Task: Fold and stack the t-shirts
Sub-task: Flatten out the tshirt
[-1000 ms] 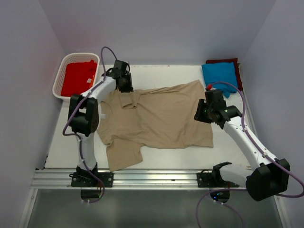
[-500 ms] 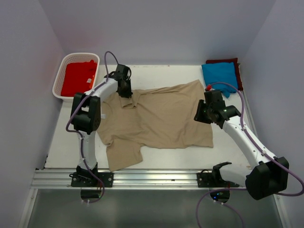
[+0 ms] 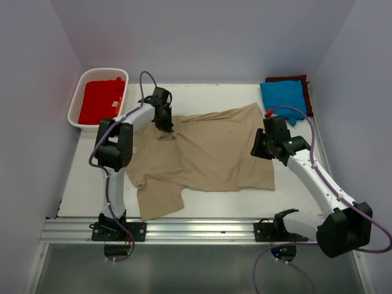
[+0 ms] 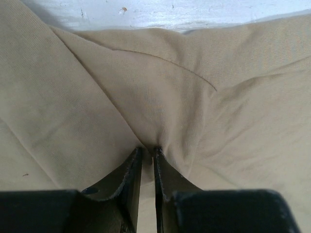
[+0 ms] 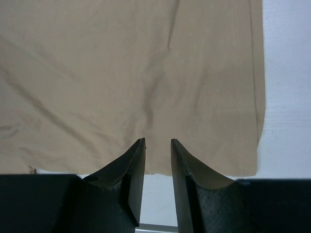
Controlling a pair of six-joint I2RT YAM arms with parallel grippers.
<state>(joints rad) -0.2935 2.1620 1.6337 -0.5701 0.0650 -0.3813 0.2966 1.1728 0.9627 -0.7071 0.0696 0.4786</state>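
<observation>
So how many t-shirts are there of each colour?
Tan t-shirt: 1
Blue t-shirt: 1
Maroon t-shirt, under the blue one: 1
Red t-shirt, bunched in the basket: 1, as far as I can tell
Total: 4

tan t-shirt [image 3: 208, 153] spread on table [image 3: 79, 184] | left end effector [image 3: 166, 125] at sleeve

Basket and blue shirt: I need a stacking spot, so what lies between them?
Top view: the left arm's wrist beside the basket, then bare table up to the blue shirt.
</observation>
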